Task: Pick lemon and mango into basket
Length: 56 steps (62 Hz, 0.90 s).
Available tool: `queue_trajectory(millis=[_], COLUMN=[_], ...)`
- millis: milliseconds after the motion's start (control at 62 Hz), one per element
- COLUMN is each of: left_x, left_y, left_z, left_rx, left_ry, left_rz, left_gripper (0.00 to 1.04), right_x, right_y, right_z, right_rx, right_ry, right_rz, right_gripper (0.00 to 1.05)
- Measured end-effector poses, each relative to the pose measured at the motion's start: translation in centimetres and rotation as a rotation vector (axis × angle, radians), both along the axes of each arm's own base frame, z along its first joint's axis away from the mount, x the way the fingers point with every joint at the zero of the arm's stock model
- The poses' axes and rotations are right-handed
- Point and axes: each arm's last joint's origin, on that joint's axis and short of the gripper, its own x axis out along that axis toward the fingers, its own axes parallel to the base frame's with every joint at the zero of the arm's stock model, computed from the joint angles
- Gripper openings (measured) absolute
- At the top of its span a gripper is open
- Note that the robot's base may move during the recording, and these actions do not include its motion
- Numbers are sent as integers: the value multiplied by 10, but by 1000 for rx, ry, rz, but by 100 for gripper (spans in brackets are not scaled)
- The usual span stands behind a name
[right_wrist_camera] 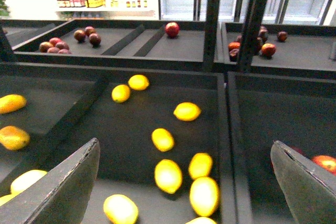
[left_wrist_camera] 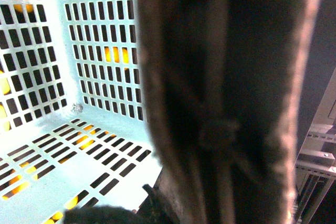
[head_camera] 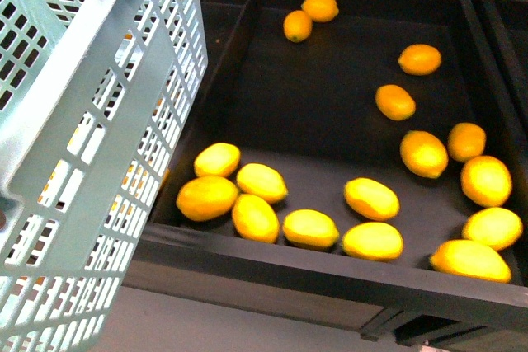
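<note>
The right gripper (right_wrist_camera: 185, 148) hangs released over the black bin (head_camera: 247, 263). Its two fingers (right_wrist_camera: 68, 187) are spread wide and touch nothing. The lemons (head_camera: 371, 199) lie below it on the bin floor. Several show between the fingers in the right wrist view, all clear of the pads.

The front view shows sixteen lemons:
- two near the far edge
- two further toward the right wall
- five down the right side to the near right corner
- three along the near edge
- a cluster of four by the near left corner, beside the divider (head_camera: 219, 80)

I cannot tell which lemon is the one meant.

Two mangoes (right_wrist_camera: 13, 137), deeper orange than the lemons, lie in the compartment on the left of that divider, well apart from the right gripper.

In the front view the one basket (head_camera: 91, 121) stands in front of that compartment. It is raised and tilted at the left, over the bin's near left corner, and orange shows through its slots.

The left wrist view looks into the basket. A brown handle (left_wrist_camera: 226, 103) bound with a tie fills the middle of that view, blurred and very close to the camera. Of the left gripper (left_wrist_camera: 105, 216) only a dark, blurred shape shows at that picture's edge. I cannot tell whether it is clenched.

Dark red fruit (right_wrist_camera: 80, 35) lie in the bins beyond the far edge, too small to count surely.
</note>
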Motion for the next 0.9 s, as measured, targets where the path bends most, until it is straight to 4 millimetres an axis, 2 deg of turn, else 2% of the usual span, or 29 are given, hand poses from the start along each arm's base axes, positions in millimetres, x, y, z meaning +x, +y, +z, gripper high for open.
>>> queue_trajectory(millis=[790, 903], left_x=[0, 13], left_y=[1, -11], left_z=[0, 5], left_rx=[15, 287], left_ry=[-2, 181], left_rz=[-5, -210], left_gripper=[4, 4], right_x=[0, 0], right_y=[0, 0], right_z=[0, 0], right_rx=[0, 0], right_ry=[1, 1], right_rz=[3, 2], right_gripper=[96, 96])
